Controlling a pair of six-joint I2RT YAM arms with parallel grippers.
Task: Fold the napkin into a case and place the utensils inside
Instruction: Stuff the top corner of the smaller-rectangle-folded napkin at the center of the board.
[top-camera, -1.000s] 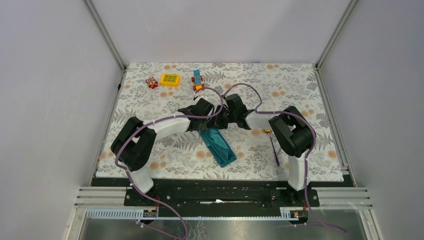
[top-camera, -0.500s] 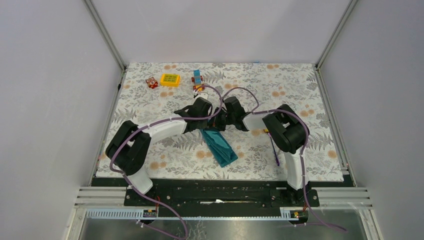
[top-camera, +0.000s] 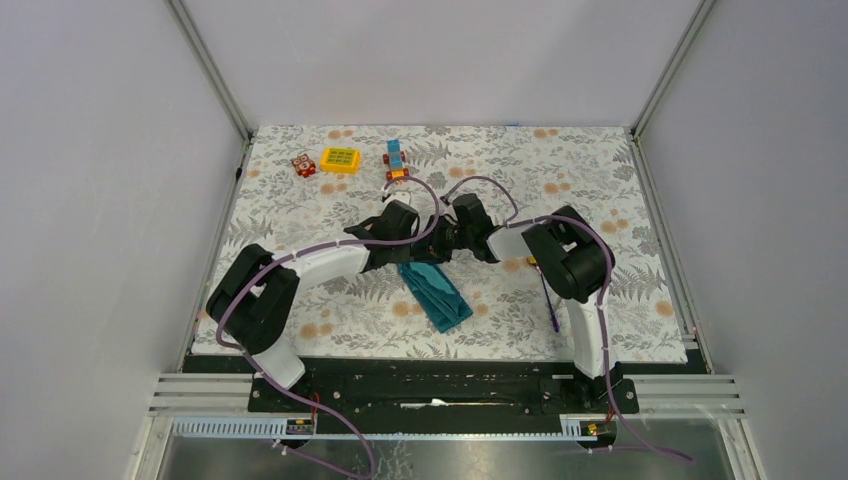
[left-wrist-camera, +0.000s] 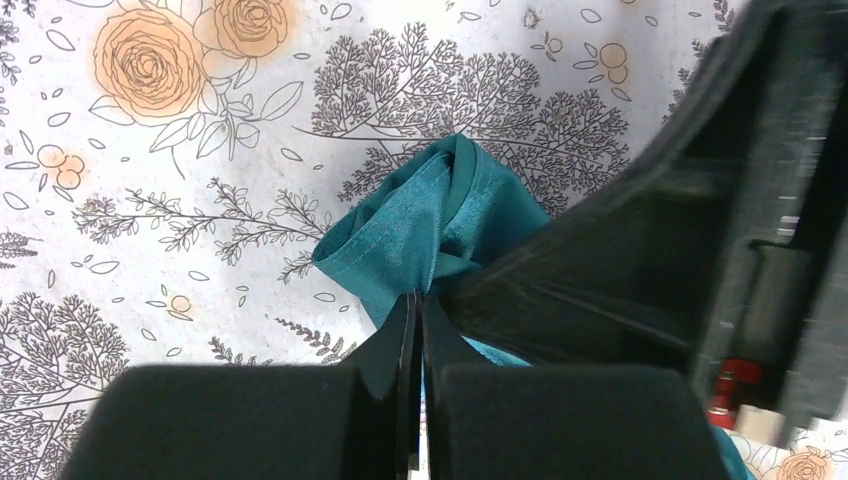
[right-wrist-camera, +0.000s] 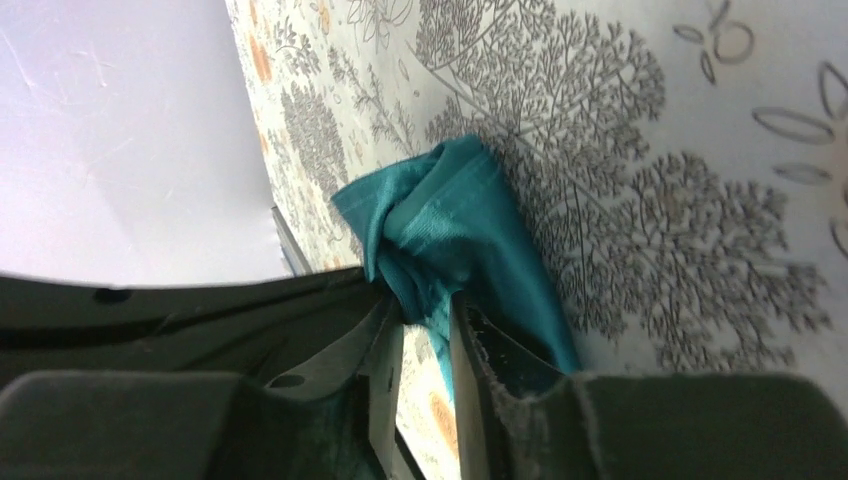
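The napkin (top-camera: 437, 293) is a dark teal cloth folded into a narrow strip, lying slantwise mid-table. Its far end is bunched and lifted where both grippers meet. My left gripper (top-camera: 424, 256) is shut on that end; in the left wrist view the napkin (left-wrist-camera: 430, 215) is pinched at the closed tips of the left gripper (left-wrist-camera: 418, 298). My right gripper (top-camera: 446, 252) faces it from the right. In the right wrist view the right gripper (right-wrist-camera: 425, 312) has its jaws parted, with a fold of napkin (right-wrist-camera: 450, 225) loose between them. A purple-handled utensil (top-camera: 549, 297) with a golden head lies right of the napkin.
Toy blocks stand at the back left: a red one (top-camera: 303, 165), a yellow one (top-camera: 340, 160) and a blue-and-orange stack (top-camera: 396, 160). A floral tablecloth (top-camera: 620, 190) covers the table, with grey walls on three sides. The right arm's elbow (top-camera: 570, 260) hangs over the utensil's head.
The right gripper's jaws have parted from shut. Both wrists and the napkin's far end are in about the same place. The left gripper has kept its grip.
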